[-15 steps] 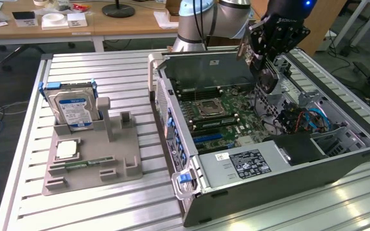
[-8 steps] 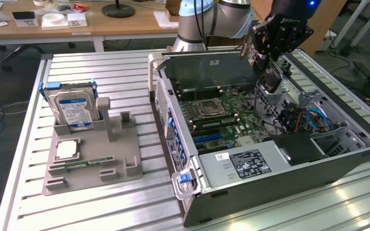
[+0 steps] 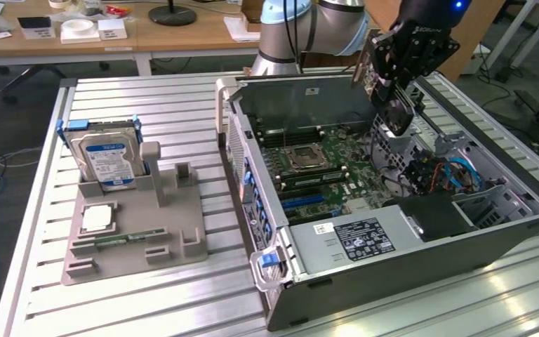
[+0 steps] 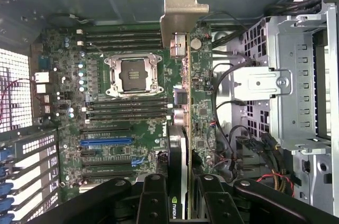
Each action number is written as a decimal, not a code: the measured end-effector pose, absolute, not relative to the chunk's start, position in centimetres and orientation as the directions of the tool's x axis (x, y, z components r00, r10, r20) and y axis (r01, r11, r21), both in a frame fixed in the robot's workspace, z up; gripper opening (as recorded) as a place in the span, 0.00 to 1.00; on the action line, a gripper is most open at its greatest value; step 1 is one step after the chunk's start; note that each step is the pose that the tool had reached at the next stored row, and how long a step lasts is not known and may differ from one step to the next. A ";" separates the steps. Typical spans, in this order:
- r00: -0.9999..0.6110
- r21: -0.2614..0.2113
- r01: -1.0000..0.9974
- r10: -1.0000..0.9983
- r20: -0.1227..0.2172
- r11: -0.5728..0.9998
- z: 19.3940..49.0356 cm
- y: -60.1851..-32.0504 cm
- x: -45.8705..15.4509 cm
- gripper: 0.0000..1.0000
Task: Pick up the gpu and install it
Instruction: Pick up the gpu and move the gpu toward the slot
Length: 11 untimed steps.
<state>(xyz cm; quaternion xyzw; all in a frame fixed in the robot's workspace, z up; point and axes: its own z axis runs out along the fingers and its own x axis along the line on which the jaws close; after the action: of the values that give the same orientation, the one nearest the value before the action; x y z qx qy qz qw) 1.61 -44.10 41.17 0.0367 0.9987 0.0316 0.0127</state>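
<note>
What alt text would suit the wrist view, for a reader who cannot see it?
The tool grips the gpu edge-on, silver bracket at its far end, over an open computer case. Beyond it lies the motherboard with an empty CPU socket and a blue slot, beside a metal drive cage.

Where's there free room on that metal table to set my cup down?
Bare table between the hard drive and the case, and the near corner at the exterior view's right. Crowded: inside the case, where the jaws hold the gpu.
</note>
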 end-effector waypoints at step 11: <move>-0.997 0.064 0.072 0.074 -0.023 0.995 41.2 -44.1 1.9 0.27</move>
<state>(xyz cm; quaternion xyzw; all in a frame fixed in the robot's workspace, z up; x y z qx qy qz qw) 1.91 -44.10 41.16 0.0366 0.9988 0.0316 0.0127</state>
